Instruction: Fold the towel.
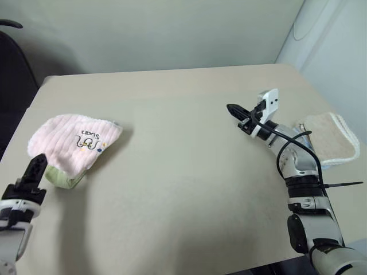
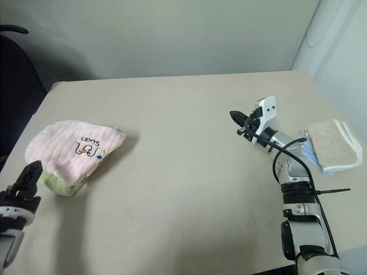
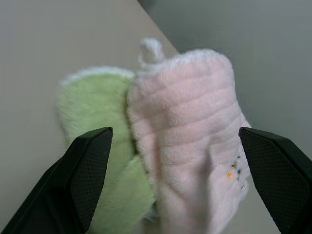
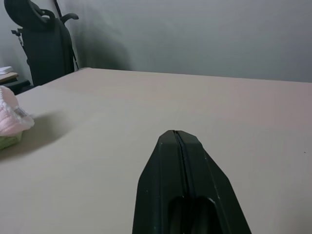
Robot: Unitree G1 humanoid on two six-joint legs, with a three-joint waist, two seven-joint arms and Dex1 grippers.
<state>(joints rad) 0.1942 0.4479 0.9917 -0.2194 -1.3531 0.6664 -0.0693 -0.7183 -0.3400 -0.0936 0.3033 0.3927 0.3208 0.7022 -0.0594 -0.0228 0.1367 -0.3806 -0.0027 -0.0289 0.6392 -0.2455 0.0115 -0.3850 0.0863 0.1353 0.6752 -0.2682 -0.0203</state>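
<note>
the towel (image 1: 74, 141) lies folded at the table's (image 1: 183, 172) left side, draped over a lime-green cloth (image 1: 60, 179). just short of it, the left gripper (image 3: 175, 161) gapes wide, empty. the right gripper (image 1: 234, 110), pinched closed on nothing, hovers beside a beige towel (image 1: 328, 137).

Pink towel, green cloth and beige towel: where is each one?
pink towel (image 1: 66, 140), left eye view, its ribbed top
green cloth (image 1: 60, 177), left eye view, edge peeking from under the pink
beige towel (image 2: 330, 143), right eye view, its middle
</note>
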